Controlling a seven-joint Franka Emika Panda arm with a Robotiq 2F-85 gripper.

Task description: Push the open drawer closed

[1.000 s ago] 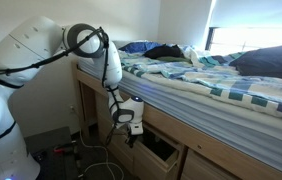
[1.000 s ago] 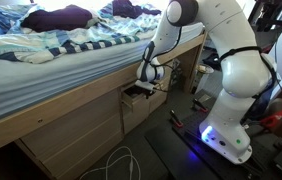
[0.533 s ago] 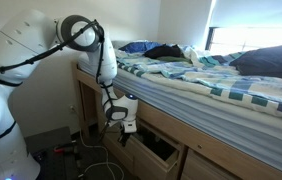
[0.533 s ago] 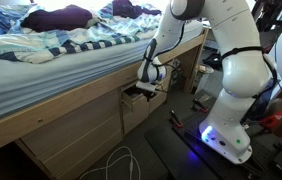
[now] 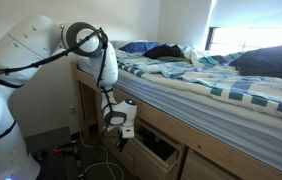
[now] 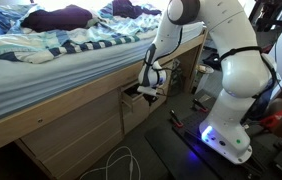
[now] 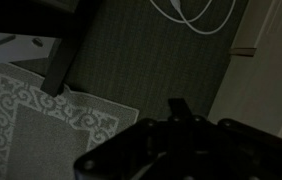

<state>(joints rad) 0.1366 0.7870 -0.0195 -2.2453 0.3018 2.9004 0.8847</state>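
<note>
drawer [image 5: 161, 151]: pulled out from bed base [image 5: 209, 163], dark inside exposed | gripper [image 5: 120, 141]: clenched, empty, placed just outside front panel to serve as blunt pusher | contact: cannot tell

the drawer [image 6: 141, 115] juts from the bed base under the mattress [image 6: 51, 80]; the fingers [image 6: 147, 97] hang at its top edge, cables [image 6: 121, 162] on the floor nearby.
</note>
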